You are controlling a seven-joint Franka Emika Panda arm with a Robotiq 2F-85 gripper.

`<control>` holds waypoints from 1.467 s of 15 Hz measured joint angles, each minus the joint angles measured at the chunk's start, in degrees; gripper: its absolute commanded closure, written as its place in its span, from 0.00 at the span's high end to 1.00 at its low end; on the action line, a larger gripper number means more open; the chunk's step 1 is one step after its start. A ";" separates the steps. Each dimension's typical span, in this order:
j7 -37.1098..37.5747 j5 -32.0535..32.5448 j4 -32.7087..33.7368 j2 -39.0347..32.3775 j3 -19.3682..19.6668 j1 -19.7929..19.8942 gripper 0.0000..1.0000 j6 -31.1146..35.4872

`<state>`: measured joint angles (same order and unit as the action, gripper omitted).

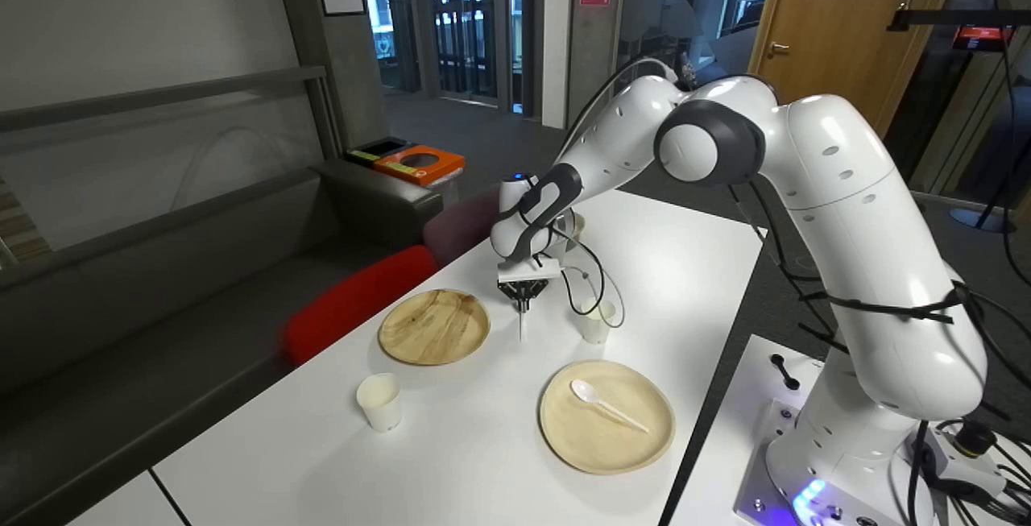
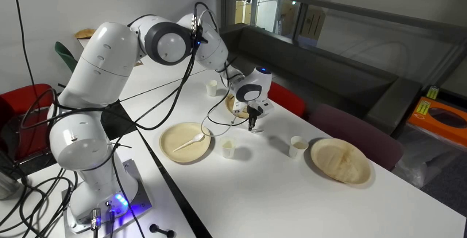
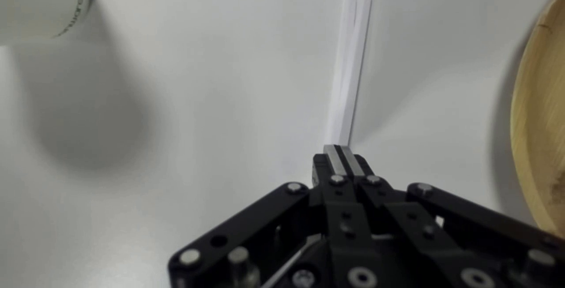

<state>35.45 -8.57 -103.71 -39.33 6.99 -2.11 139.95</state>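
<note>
White utensil (image 3: 346, 67), slim and split at its end, running out from the jaws across the surface (image 1: 483, 470), between a cup (image 3: 39, 5) and a wooden plate (image 3: 547, 133) and apart from both. Jaws drawn together, only a thin dark line between the tips; cannot tell a pinch on the utensil from a mere touch. Nearer the edge by the grey sofa (image 1: 201, 268) than the edge by the robot base (image 1: 838, 429), but well inside each.

Tighter on the plate flank: wooden rim near, then the sofa-side edge, with a red chair (image 1: 362, 300) close against it. On the opposite flank, the cup, with a cable loop (image 1: 602, 275) from the arm (image 1: 717, 131) hanging about it; contact not readable. Farther over, along the base-side edge, a pale plate (image 1: 572, 429) carrying a white spoon (image 1: 610, 408). Near the sofa-side edge, past the wooden plate, a second cup (image 1: 378, 403). In an exterior view, also by the sofa-side edge, a third cup (image 2: 298, 147) just beside a broad plate (image 2: 341, 160). Wide stretch of surface between the spoon's plate and the second cup; wider still from the broad plate across to the base-side edge.
</note>
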 measured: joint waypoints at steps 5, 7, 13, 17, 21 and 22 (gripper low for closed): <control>0.00 0.00 0.00 0.00 0.00 0.00 0.00 0.00; 0.00 0.00 -0.09 0.18 0.00 0.00 0.00 0.28; -0.04 0.00 -3.15 3.16 0.00 -0.01 0.26 4.70; -0.04 0.18 -4.47 4.54 0.00 -0.07 0.48 5.07; -0.04 0.28 -4.77 4.32 0.00 -0.20 0.60 5.07; -0.04 0.28 -4.78 4.18 0.00 -0.20 0.58 5.07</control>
<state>35.41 -8.29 -108.49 -35.15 7.00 -2.31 145.02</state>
